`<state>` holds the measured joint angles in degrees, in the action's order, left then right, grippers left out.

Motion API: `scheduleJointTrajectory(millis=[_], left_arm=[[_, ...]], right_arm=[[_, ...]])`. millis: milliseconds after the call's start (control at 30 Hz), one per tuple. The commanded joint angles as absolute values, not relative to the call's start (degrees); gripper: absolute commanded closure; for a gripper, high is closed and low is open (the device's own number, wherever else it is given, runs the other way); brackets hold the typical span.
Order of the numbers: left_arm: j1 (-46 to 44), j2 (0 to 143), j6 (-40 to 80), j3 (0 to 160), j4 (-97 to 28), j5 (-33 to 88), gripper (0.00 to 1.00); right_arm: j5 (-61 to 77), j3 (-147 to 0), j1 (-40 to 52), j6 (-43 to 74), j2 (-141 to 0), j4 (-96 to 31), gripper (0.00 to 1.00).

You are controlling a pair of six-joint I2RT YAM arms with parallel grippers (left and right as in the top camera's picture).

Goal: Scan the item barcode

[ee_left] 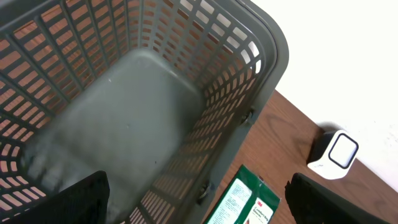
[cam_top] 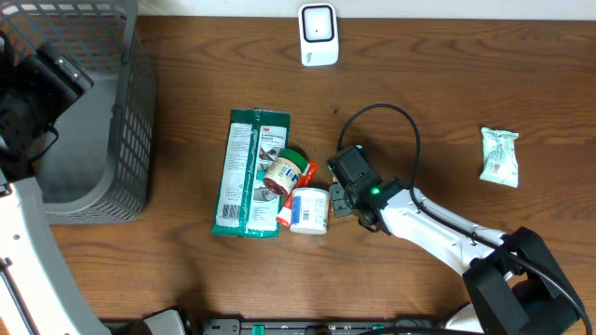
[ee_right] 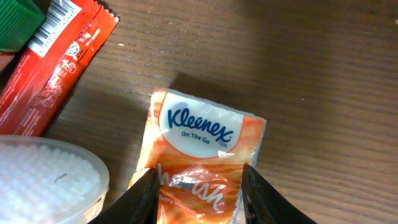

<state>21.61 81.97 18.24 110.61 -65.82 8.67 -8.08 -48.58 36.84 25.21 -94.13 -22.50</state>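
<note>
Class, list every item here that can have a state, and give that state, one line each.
basket, upright, empty
left gripper, fingers open, above the basket
right gripper, fingers closed on the Kleenex pack
Kleenex pack, flat on the table, gripped at both sides
jar, on its side, green lid on
green packet, lying flat
scanner, upright, nothing before it

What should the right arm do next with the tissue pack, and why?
Probably lift it straight up. The right gripper appears closed on both sides of the Kleenex pack, which lies flat on the table, while the scanner stands at the far edge.
</note>
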Motion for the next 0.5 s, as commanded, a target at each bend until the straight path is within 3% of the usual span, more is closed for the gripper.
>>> scheduleJointTrajectory(millis=[0, 467], left_arm=[[21.8, 82.0, 18.8, 110.7, -65.9, 8.6, 0.12], [21.8, 82.0, 18.7, 110.7, -65.9, 8.6, 0.12]], right_arm=[[-13.3, -48.0, 36.7, 24.6, -95.3, -22.6, 0.62], [-6.9, -61.2, 29.3, 20.5, -95.3, -37.6, 0.62]])
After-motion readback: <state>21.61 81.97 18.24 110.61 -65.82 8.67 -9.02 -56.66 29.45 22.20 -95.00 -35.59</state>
